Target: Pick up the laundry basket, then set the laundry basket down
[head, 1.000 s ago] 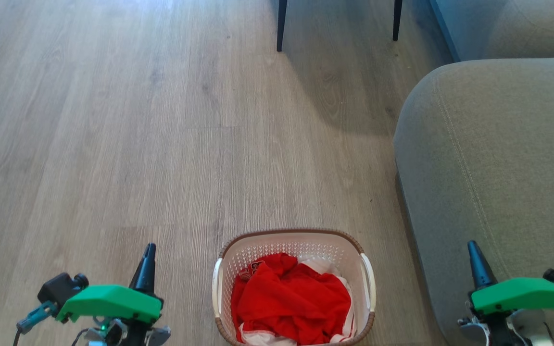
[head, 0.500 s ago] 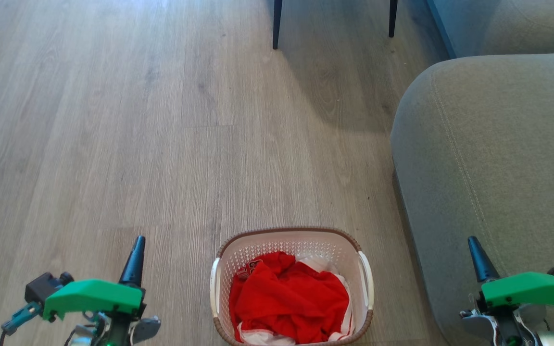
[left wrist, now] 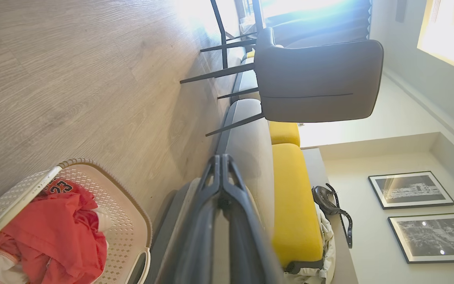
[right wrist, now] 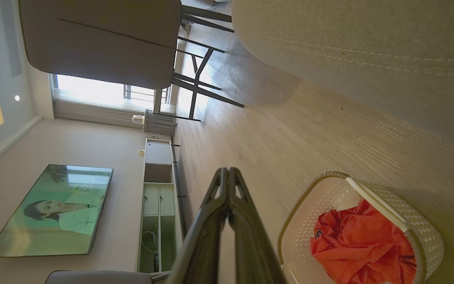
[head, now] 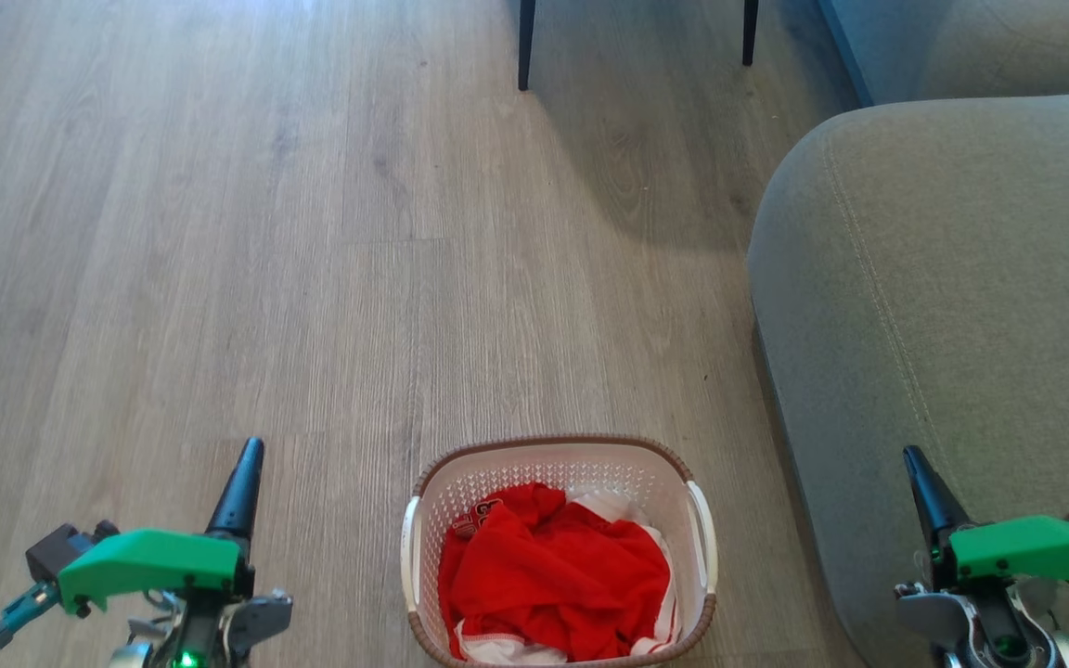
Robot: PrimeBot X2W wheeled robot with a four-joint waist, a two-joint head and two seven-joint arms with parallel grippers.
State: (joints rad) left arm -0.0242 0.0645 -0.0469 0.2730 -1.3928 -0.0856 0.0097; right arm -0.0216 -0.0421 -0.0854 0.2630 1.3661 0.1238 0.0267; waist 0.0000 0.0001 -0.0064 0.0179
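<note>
The laundry basket [head: 555, 462], white and perforated with a brown rim, stands on the wood floor at the bottom middle of the head view, holding red clothing [head: 553, 580]. My left gripper [head: 250, 452] is shut and empty, well to the left of the basket's left handle [head: 407, 557]. My right gripper [head: 913, 458] is shut and empty too, out past the right handle [head: 704, 538], over the sofa. The left wrist view has the basket [left wrist: 130, 221] at lower left of the shut gripper [left wrist: 222, 159]. In the right wrist view the basket [right wrist: 416, 227] sits lower right of the shut gripper [right wrist: 227, 172].
A grey sofa [head: 952, 297] fills the right side, close to the basket. Dark chair legs [head: 525, 46] stand on the floor at the top. The chair [left wrist: 317, 79] and a yellow cushion [left wrist: 294, 201] appear in the left wrist view; a TV [right wrist: 53, 209] and cabinet [right wrist: 158, 205] in the right.
The head camera has shifted slightly, so the scene sits a little higher. My left gripper has drifted slightly outward, away from the basket; the right has barely moved, and both stay shut. The basket has not moved on the floor.
</note>
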